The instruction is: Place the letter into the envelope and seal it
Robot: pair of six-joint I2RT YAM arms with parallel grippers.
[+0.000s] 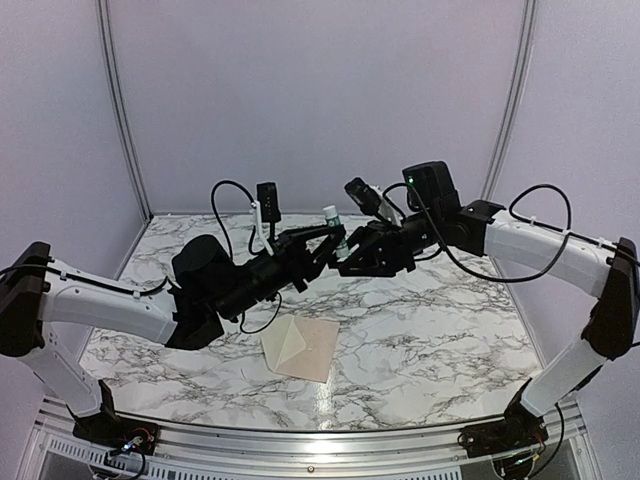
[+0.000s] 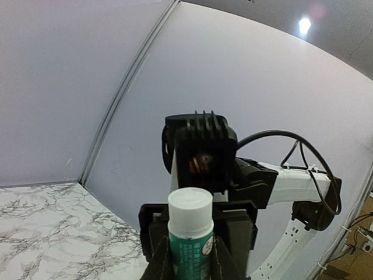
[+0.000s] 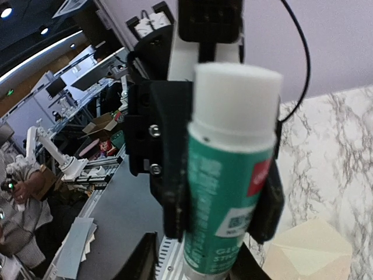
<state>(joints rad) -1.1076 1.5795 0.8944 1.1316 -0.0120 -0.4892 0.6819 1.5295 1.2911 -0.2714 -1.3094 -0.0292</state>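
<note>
From above I see both arms meeting in mid-air over the far half of the marbled desk [image 1: 450, 330]. The left hand [image 1: 325, 245] comes in from the left and the right hand [image 1: 352, 258] from the right. Between them stands a glue stick [image 1: 333, 228], roughly upright, with its white cap on top.

The top view best gives me the papers' place. They lie flat on the desk, nearer to me than the hands and just left of centre, well apart from both. The cream envelope [image 1: 281, 346] has its triangular part on the left. The peach letter [image 1: 318, 347] is against its right side. I cannot tell from here whether the letter is tucked inside or only lying on the envelope.

The left wrist view settles what the top view blurs: my left fingers [image 2: 158, 265] are clenched on the green body of the stick, the cap still on, and the right arm's black wrist is just behind it.

The right wrist view shows the same clamp from the other side, plus a corner of the envelope at the lower right, its fold lines visible. One right finger [image 3: 140, 256] shows low in that view with a gap to the stick. I cannot tell whether the right hand grips anything.
</note>
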